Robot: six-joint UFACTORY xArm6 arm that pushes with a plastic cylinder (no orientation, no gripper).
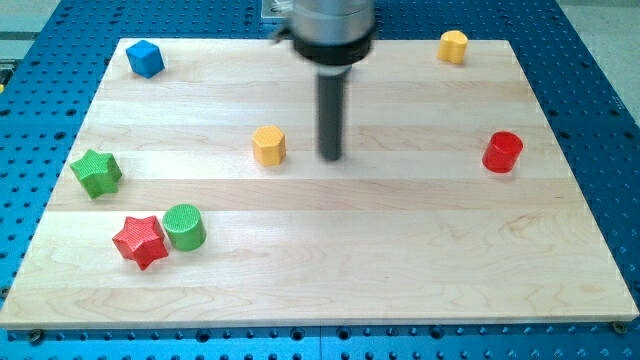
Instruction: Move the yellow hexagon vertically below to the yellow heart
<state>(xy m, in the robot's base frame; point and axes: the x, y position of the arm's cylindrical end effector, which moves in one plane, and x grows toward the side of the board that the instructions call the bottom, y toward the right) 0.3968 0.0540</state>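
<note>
Tip [331, 157] just right of yellow hexagon [269, 145], apart; yellow heart [453, 46] top right; no fingers on rod.

My tip [331, 157] just right of the yellow hexagon [269, 145]

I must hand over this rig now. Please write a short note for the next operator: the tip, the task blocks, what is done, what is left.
My tip is moving fast, low over the board, just to the view's right of the yellow hexagon, a small gap between them, not touching.
The yellow heart sits near the view's top right corner.
Done: nothing visible; the hexagon is far to the view's left of the heart.
Left: push the hexagon toward the view's right until it lies straight below the heart.
</note>
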